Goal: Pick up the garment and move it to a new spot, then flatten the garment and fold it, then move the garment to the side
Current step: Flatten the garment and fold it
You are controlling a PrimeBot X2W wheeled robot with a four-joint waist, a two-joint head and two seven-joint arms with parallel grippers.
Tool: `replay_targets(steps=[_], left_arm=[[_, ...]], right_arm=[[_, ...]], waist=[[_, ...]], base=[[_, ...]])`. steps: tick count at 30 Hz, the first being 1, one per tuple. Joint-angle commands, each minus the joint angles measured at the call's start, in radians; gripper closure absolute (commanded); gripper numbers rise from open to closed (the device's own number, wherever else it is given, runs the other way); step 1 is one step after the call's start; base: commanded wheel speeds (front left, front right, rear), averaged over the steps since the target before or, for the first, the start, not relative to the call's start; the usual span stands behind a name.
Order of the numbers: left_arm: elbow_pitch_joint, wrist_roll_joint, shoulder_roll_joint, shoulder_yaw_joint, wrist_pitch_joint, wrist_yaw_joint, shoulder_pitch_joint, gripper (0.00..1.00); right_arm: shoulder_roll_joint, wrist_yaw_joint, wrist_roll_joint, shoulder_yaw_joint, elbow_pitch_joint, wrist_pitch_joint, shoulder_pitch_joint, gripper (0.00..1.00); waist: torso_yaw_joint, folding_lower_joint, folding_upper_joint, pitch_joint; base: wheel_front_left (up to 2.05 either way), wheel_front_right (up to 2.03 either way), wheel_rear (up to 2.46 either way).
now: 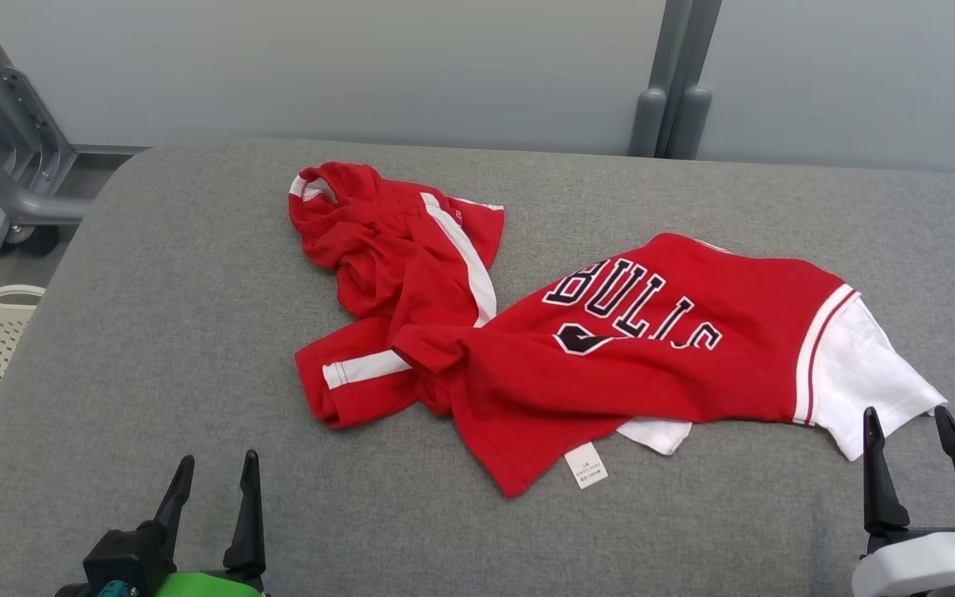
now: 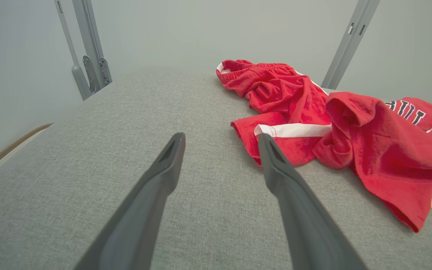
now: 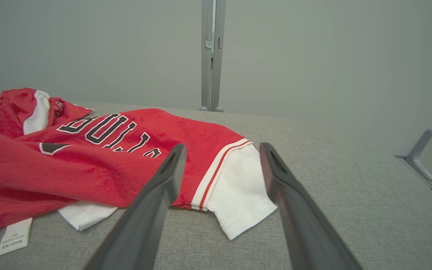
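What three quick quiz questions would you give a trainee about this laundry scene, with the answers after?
1. True or false: the left gripper and the right gripper are both open and hold nothing.
2. Which gripper is nearer the white sleeve of the red shirt? A the left, B the right, C both equally near.
3. Fill in: the shirt lies on a ____ padded table.

Key: 1 true; 2 B; 3 grey.
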Motion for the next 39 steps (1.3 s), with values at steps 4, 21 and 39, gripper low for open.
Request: replay_targets(steps=[4,21,39], left_arm=[[-0.001,0.021,-0.012,0.017,-0.003,-0.011,0.003,0.00],[0.129,-0.002,0.012,-0.049,0.117,-0.025,-0.339,0.00],[0.560,-0.098,0.056,-0.056,0.462,0.003,-0.708,0.00]], right_arm=[[-0.002,-0.001,-0.008,0.002,-0.010,-0.003,-0.012,0.00],[0.007,-0.001,-0.004,0.056,-0.064,-0.003,-0.084,0.00],[0.020,-0.001,-0.005,0.074,-0.037,-0.003,-0.138,0.00]], waist=[[-0.006,0.0000,0.0000,0.002],[-0.108,0.0000,0.0000,0.097],[-0.300,0.0000,0.0000,0.179]], base=[[0.00,0.00,0.00],[0.00,0.00,0.00],[0.00,0.00,0.00]])
